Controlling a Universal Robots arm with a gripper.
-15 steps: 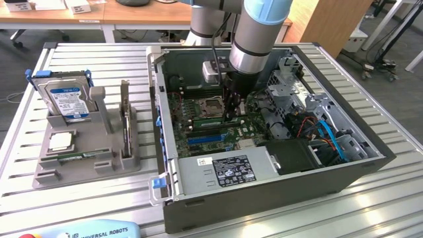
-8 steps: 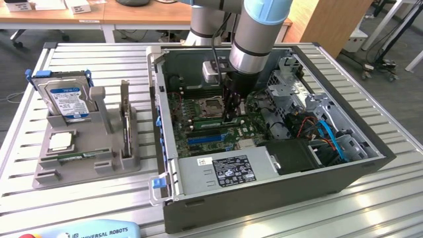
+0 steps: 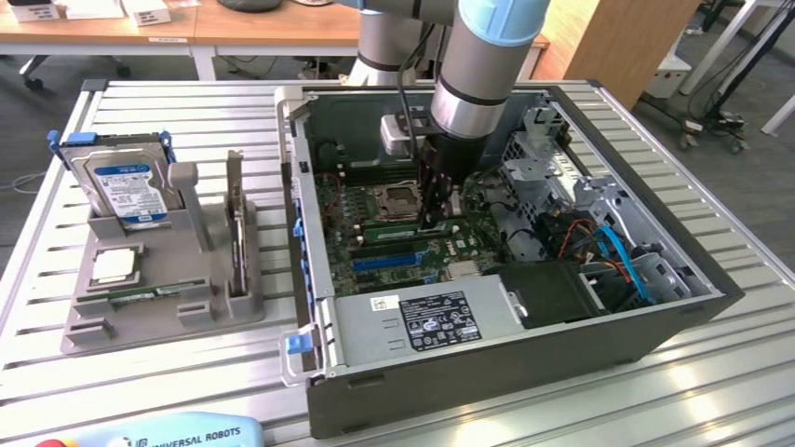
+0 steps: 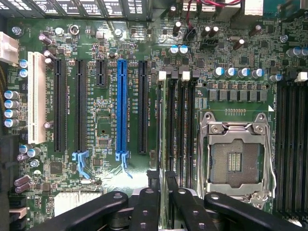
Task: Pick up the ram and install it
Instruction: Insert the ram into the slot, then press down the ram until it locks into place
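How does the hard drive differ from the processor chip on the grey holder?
Pose: the hard drive stands on edge, the processor chip lies flat.
Size: the hard drive is clearly bigger than the processor chip.
Look: the hard drive carries a blue and white label; the processor chip is plain silver.
Both sit in the grey holder beside the computer case.
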